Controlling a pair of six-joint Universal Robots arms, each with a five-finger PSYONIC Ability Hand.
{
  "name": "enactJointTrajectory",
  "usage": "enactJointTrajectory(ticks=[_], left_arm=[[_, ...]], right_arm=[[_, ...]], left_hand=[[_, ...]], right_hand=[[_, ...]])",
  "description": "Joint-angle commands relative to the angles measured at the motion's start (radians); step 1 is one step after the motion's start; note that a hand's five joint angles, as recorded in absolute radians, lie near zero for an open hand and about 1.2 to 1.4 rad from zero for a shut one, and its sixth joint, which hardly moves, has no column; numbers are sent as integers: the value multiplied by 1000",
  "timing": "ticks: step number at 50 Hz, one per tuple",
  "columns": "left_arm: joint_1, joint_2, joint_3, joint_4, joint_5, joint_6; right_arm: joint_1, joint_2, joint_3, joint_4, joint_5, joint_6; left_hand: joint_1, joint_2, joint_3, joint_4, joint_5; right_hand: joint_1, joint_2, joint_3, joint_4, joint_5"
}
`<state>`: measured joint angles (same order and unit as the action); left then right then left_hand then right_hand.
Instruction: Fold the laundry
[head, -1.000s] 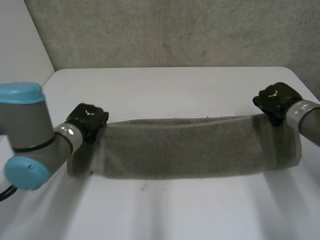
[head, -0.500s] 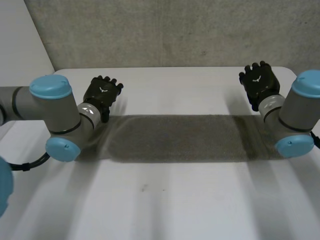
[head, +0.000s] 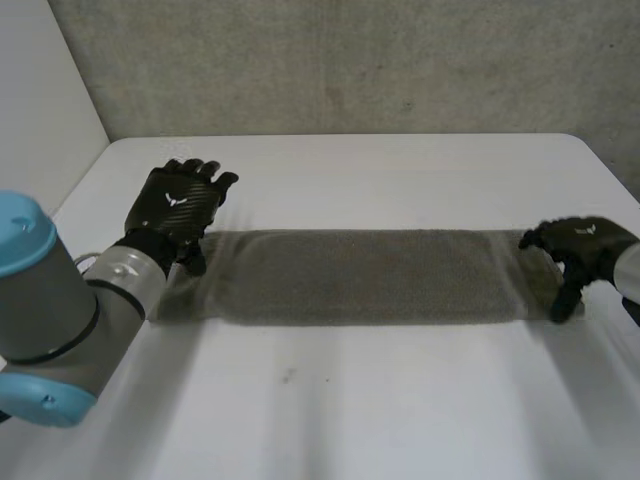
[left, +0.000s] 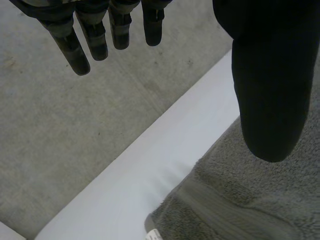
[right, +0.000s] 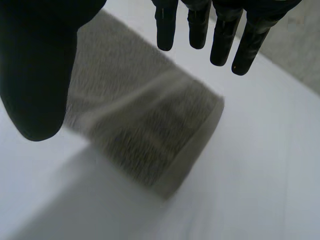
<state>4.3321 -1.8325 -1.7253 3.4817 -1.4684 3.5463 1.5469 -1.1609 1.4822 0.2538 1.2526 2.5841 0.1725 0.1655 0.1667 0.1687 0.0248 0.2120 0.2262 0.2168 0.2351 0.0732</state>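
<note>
One towel (head: 350, 275), left hand (head: 180, 205), right hand (head: 580, 245)

The towel (head: 350, 275) across mid-frame is grey terry cloth, matt and nubby. The white table (head: 380, 400) is smooth, faintly glossy. The wall (head: 350, 60) along the top looks rough and matt.

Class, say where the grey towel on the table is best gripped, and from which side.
Probably the two short ends, pinched from above: the towel lies flat as a long strip, with the open left hand and right hand at either end.
</note>
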Motion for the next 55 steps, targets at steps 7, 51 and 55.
enactJointTrajectory(ticks=[7,51,55], left_arm=[[18,10,-77,85,0,-79],[32,35,-88,86,-3,-83],[46,64,-88,86,-7,-83]], right_arm=[[-94,67,170,-306,-33,-16],[123,6,-143,-370,45,-55],[265,24,-201,-386,44,-53]], left_hand=[[2,9,8,6,-25],[2,9,8,6,-25],[2,9,8,6,-25]], right_hand=[[387,372,382,363,351],[1184,1170,1179,1161,1149],[1184,1170,1179,1161,1149]])
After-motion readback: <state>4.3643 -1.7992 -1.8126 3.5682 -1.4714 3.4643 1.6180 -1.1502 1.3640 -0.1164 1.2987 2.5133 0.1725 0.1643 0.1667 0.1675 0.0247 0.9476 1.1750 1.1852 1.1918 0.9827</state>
